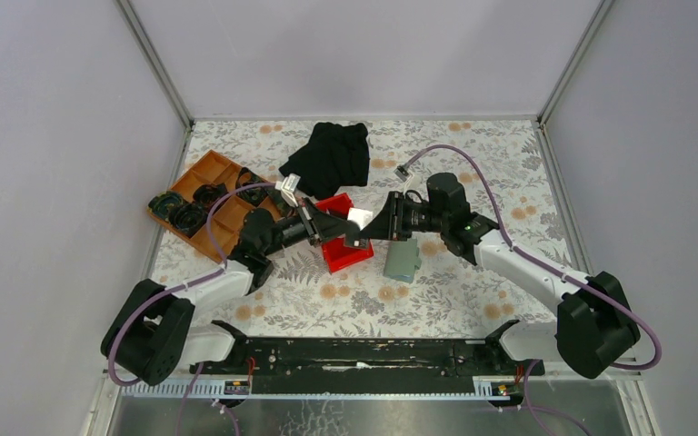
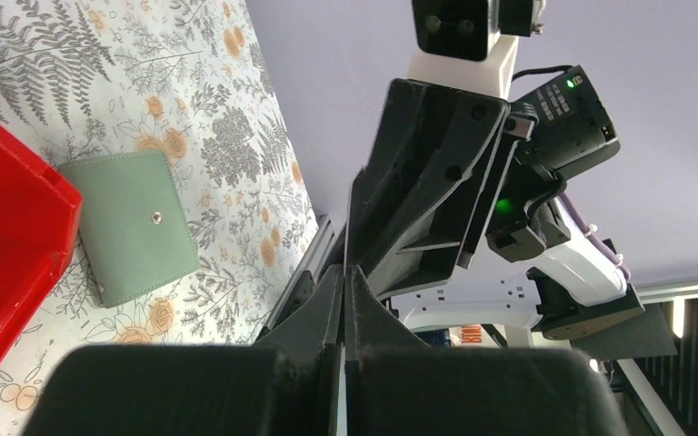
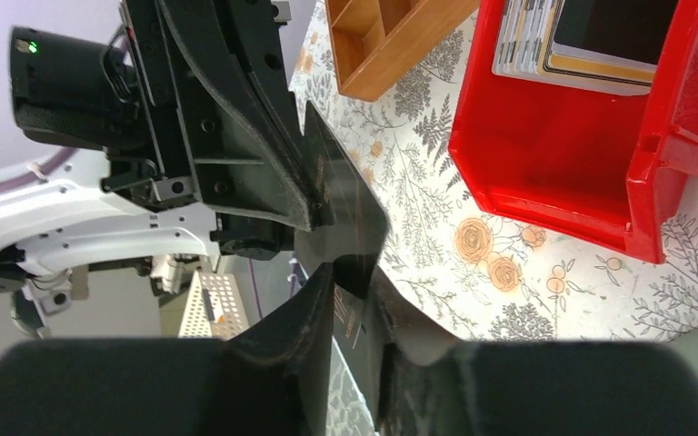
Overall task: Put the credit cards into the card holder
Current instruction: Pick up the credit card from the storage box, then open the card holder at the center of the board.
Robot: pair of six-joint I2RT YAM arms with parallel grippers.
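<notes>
Two hands tip to tip at the centre of the top view: left hand reaching in from the left, right hand from the right. Left fingers pressed together on one thin credit card, seen edge-on as a hairline between them in the left wrist view. Right fingers closed on the opposite end of the same card, its dark glossy face with faint gold print slanting up from them to the left hand's tips in the right wrist view. Card clear of the surface, gripped in the air by both hands, pale and bright from above.

Directly below, a red bin on the floral surface. More credit cards stacked inside it, at the upper right of the right wrist view, with a dark face on top and pale edges beneath. Just right of the bin, the card holder: grey-green, folded shut, flat on the surface, small snap facing up.

Further left in the top view, an orange compartment tray with dark objects in several sections. At upper centre, a black cloth bunched near the far edge.
</notes>
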